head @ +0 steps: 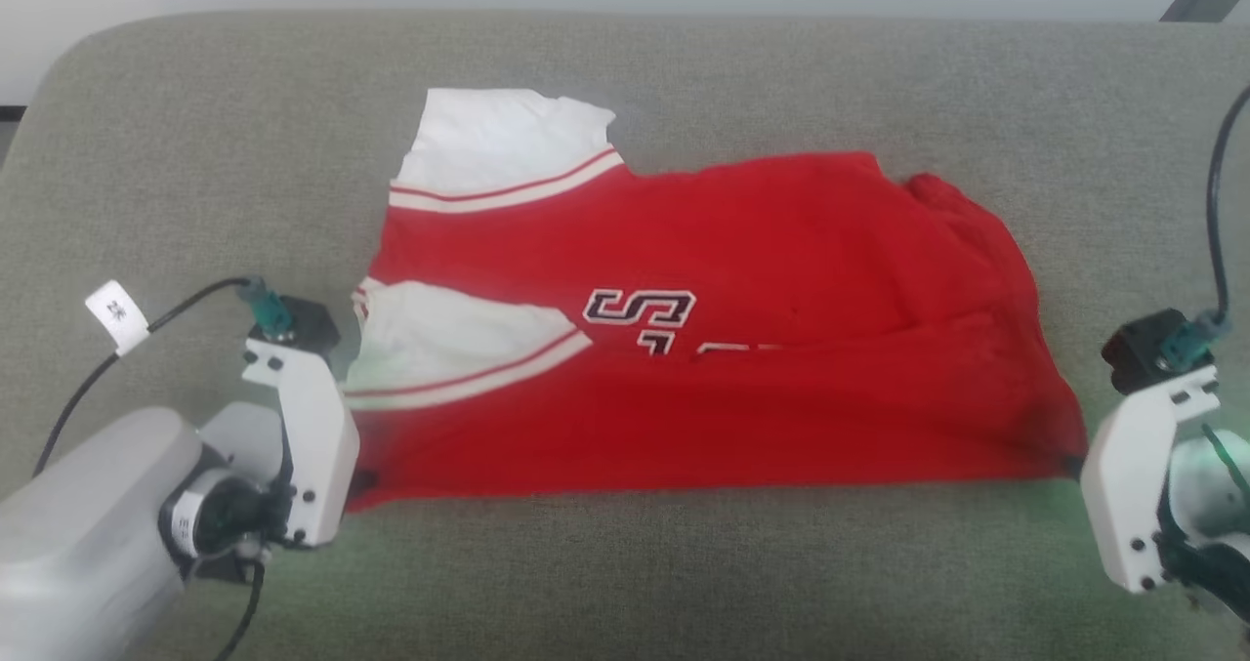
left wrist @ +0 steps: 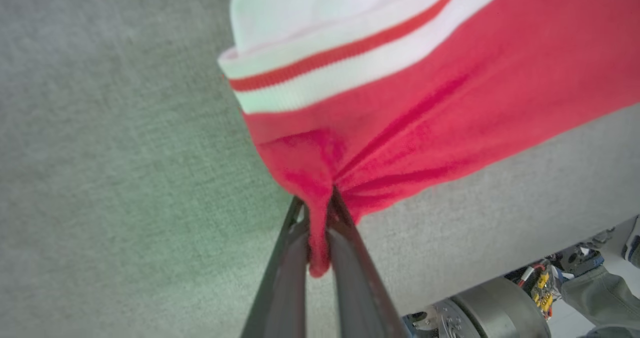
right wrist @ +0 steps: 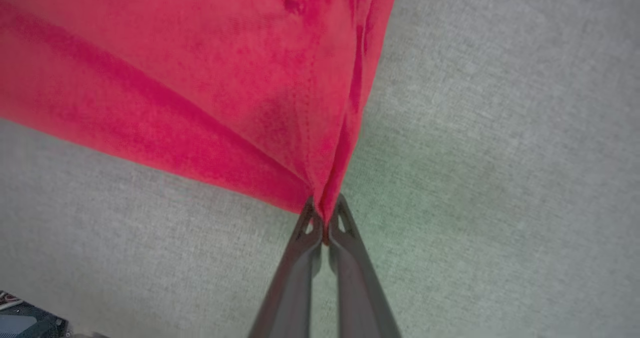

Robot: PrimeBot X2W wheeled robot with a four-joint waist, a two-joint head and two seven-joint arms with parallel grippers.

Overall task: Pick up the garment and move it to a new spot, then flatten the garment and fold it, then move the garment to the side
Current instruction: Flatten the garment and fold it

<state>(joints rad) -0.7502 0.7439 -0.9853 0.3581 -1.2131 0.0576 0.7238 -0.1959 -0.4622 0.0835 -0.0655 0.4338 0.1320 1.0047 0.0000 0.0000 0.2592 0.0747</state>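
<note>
Your jersey lies half-folded on the grey cushion; left gripper and right gripper each clench a near corner. Likely another fold, then moving aside, remains.

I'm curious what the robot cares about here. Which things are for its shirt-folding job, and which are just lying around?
For the job:
the garment, lying partly folded
the left gripper, shut on one near corner
the right gripper, shut on the other near corner

Just there:
the grey-green cushion underneath
a small white tag
</note>
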